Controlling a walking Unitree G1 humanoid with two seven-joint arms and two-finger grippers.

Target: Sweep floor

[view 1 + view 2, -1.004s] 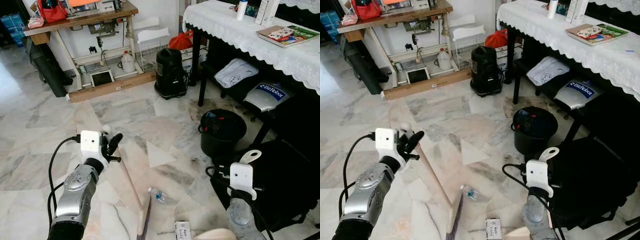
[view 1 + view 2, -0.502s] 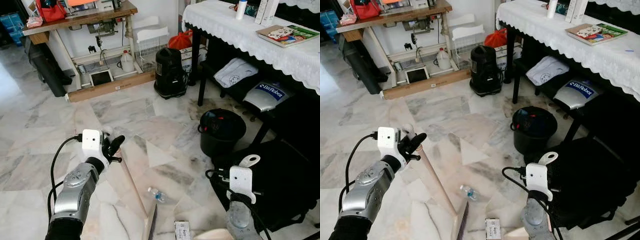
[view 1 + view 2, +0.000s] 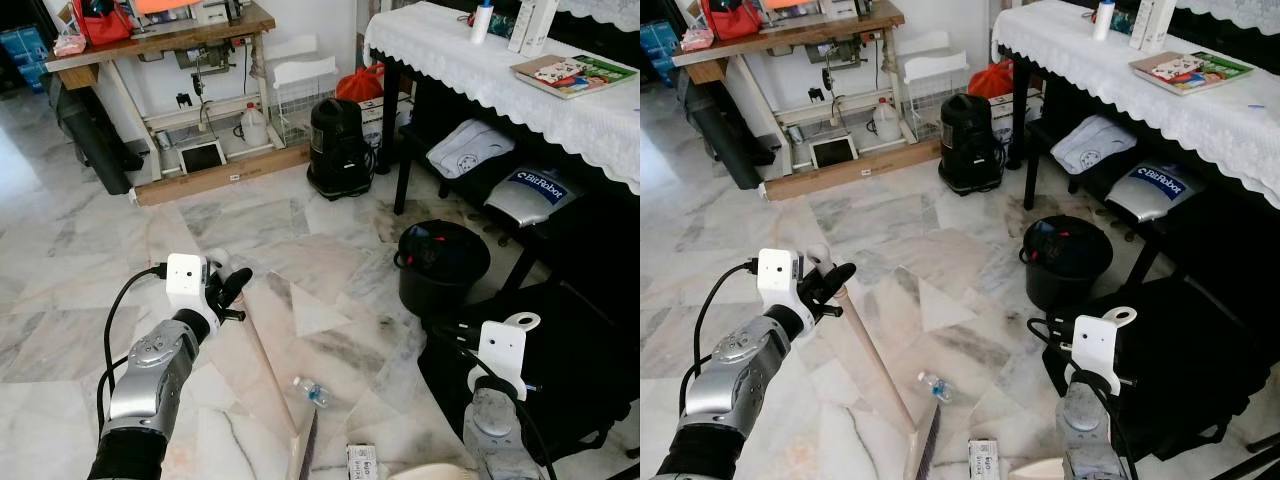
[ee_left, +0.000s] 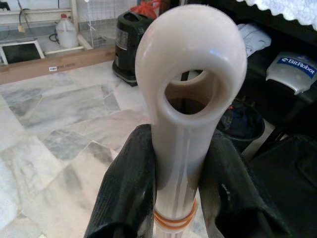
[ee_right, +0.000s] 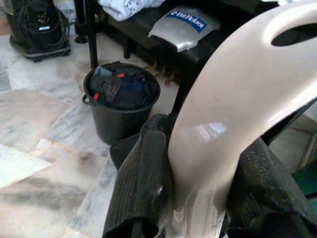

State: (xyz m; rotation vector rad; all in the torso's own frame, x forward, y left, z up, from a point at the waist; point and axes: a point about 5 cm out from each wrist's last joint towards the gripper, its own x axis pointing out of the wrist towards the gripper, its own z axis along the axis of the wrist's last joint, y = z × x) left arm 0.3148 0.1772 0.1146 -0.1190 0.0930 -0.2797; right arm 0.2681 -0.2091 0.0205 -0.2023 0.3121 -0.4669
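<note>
As the broom head slides rightward from a second ago, the sweep advances toward the litter. Beyond both claws spreads the grey-veined white marble floor (image 3: 90, 250), a lace-covered desk (image 3: 470, 60) far right. The left claw (image 4: 173, 173) clamps the long pale broom (image 3: 270, 375); the right claw (image 5: 193, 188) grips a cream plastic dustpan handle (image 5: 237, 99). A small clear plastic bottle (image 3: 312, 391) lies between.

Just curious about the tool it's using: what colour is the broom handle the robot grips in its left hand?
Cream, a pale beige; the broom handle shows best in the left wrist view, clamped by the left gripper.
</note>
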